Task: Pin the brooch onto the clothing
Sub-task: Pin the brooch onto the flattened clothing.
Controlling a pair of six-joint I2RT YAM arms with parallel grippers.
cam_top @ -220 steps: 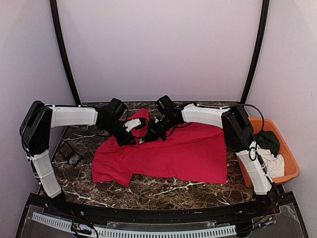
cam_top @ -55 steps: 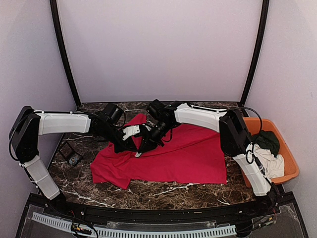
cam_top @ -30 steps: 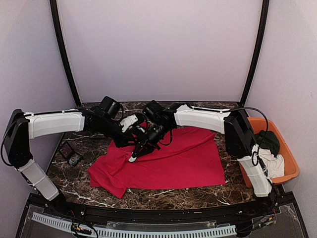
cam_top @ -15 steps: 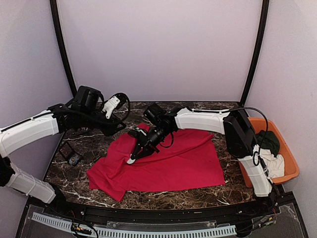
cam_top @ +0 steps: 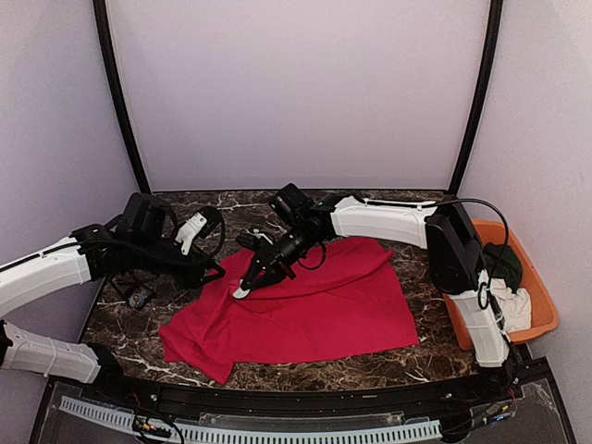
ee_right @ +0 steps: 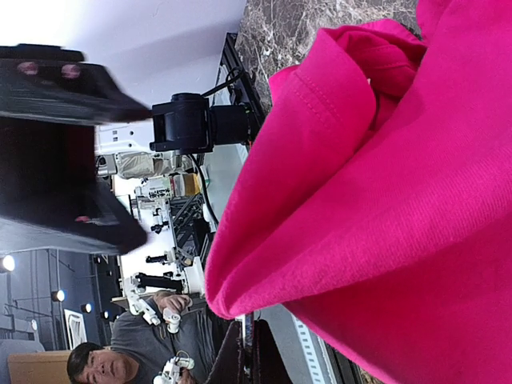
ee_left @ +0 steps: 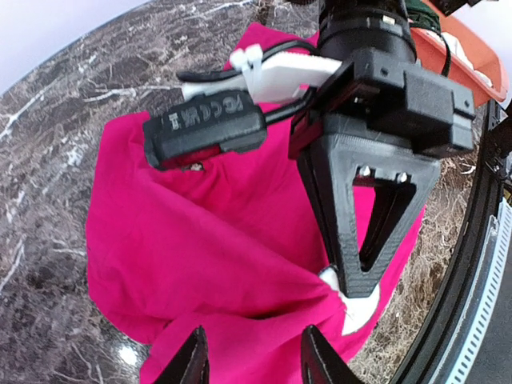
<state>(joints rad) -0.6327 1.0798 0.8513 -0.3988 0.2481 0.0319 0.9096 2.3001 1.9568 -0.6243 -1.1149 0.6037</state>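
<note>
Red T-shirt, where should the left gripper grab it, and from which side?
Take the red T-shirt by the raised fold beside the right gripper, which is shut on the fabric and holds it up off the table. That ridge stands proud, unlike the flat cloth. The open left gripper probably does best coming from the left, jaws across the fold.

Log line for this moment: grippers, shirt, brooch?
left gripper: open, empty | right gripper: shut on red T-shirt fold | brooch: not visible
</note>
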